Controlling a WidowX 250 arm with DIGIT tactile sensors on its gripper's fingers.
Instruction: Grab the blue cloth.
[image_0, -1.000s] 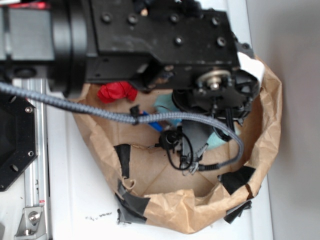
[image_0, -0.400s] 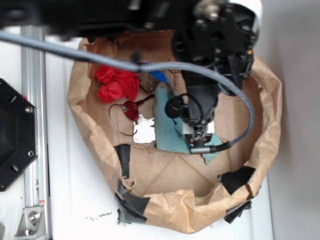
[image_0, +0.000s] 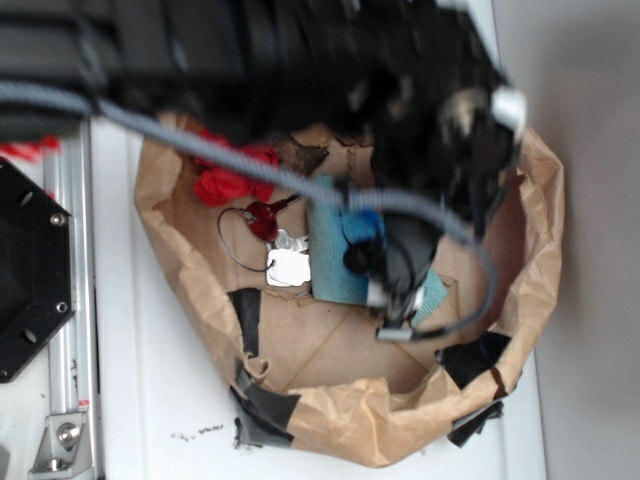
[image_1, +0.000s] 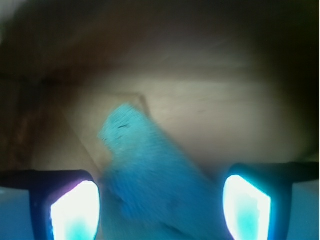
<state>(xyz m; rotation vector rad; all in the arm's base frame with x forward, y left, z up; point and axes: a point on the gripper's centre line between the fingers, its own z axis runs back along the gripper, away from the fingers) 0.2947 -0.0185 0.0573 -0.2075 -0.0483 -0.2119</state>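
The end effector is wide open, with one finger on each side of the blue cloth and nothing held. The blue cloth lies flat in the middle of the brown paper bag. A red wad and shiny metal clips sit toward the bag's left wall.

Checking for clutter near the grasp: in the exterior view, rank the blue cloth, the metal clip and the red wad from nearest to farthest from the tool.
1. Blue cloth, directly under the tool.
2. Metal clip, beside the cloth's edge.
3. Red wad, at the bag's far corner.
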